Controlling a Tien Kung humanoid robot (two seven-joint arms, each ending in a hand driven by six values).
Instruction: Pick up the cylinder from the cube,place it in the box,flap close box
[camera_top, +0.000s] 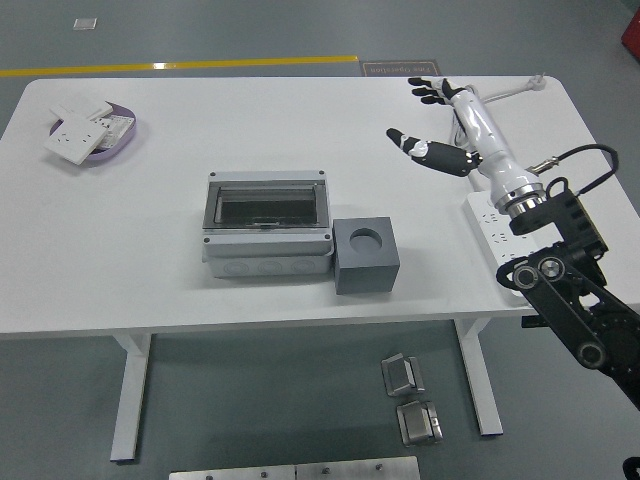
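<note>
One box (266, 227), flap shut; one cube (366, 256) at its 3 o'clock, hole empty. Right hand (440, 120) spread, holding nothing. No legible writing on box or cube.

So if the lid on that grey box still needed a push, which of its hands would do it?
The right hand, probably. It is the only one in view, open and raised over the table's far right, holding nothing. The box sits left of the cube, whose hole looks empty. The left arm is out of sight.
</note>
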